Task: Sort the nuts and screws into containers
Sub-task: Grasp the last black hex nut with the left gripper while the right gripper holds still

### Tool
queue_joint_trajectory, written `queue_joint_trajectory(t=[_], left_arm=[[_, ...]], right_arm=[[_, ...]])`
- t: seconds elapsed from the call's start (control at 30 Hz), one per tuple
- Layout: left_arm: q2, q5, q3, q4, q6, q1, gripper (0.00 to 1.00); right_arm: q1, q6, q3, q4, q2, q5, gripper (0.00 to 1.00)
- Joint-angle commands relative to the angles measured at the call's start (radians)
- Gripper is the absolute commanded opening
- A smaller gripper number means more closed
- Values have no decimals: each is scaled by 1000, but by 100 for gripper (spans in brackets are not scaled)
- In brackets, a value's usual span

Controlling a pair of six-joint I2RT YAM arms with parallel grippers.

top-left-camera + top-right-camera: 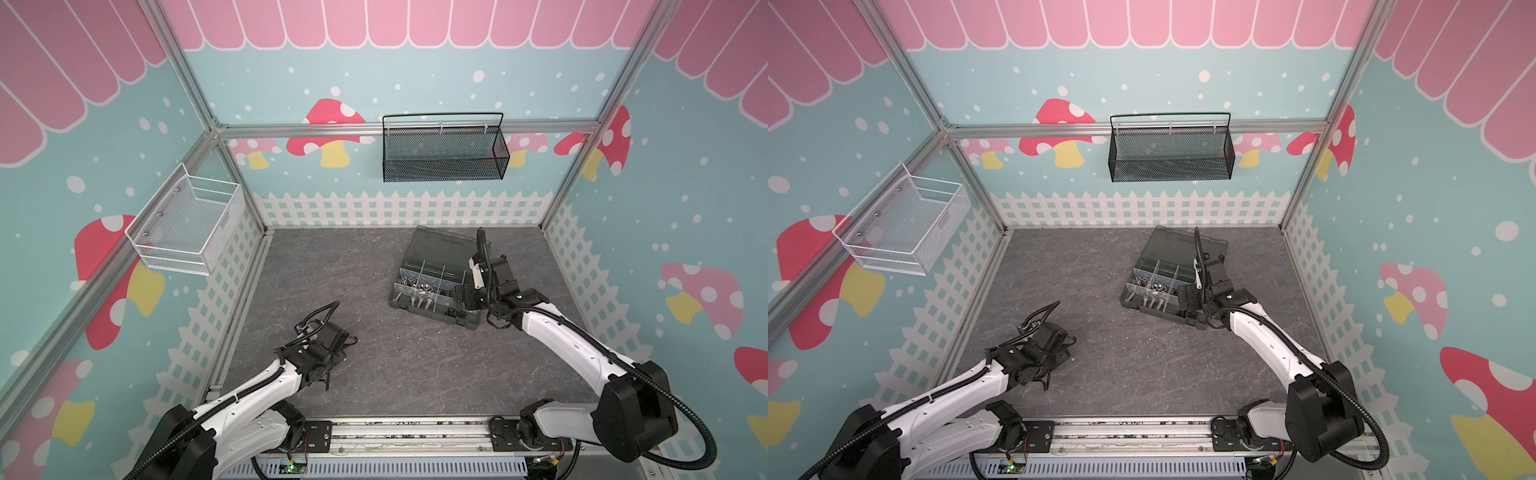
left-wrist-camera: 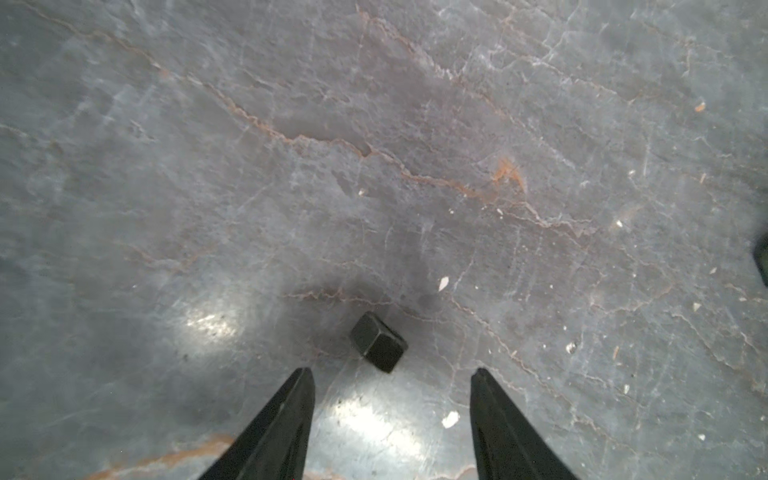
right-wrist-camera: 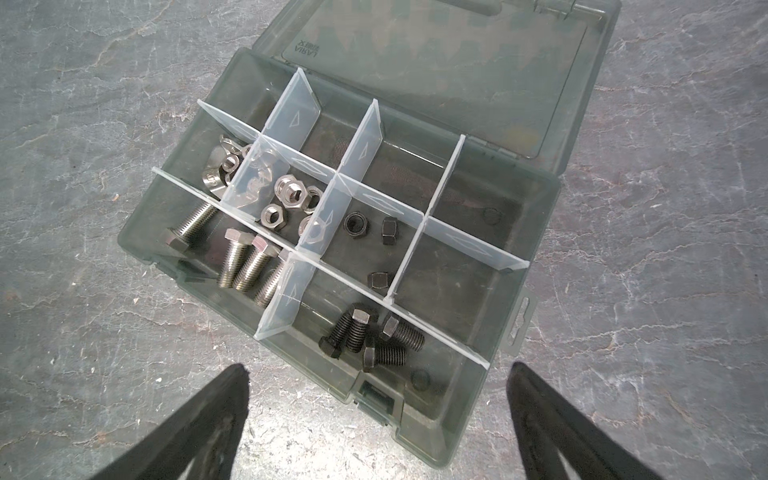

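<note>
In the left wrist view a lone black nut (image 2: 378, 347) lies on the grey slate table. My left gripper (image 2: 391, 372) is open just short of it, with nothing between its fingers, and hangs low at front left in both top views (image 1: 328, 380) (image 1: 1045, 384). The dark grey organiser box (image 3: 436, 415) holds the containers. Silver screws (image 3: 245, 266), black screws (image 3: 374, 336), silver nuts (image 3: 286, 195), black nuts (image 3: 388, 230) and wing nuts (image 3: 220, 166) lie in separate compartments. My right gripper (image 3: 379, 370) stands wide open over the box's front edge (image 1: 457, 299), holding nothing.
The box's smoky lid (image 3: 457, 62) lies folded back toward the rear wall. A black mesh basket (image 1: 444, 151) hangs on the back wall and a white wire basket (image 1: 187, 224) on the left wall. An aluminium rail (image 1: 407, 432) runs along the table's front.
</note>
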Motion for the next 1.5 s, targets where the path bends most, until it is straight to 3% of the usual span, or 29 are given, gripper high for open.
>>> queue_joint_trajectory(t=[0.0,0.6,1.2,1.47], left_arm=[[38,-36,29,48,-4,7,56],[162,18,27,115,57,95,40],[165,29,55,-16,25,54,38],[191,-24,58,-10,24,55,31]], right_arm=[[-2,10,-17,4,-20,-5,98],[-2,19,-31,-1,-53,-13,98],[-2,30,-12,-5,-32,-10,98],[-2,28,-14,-9,-24,-15,98]])
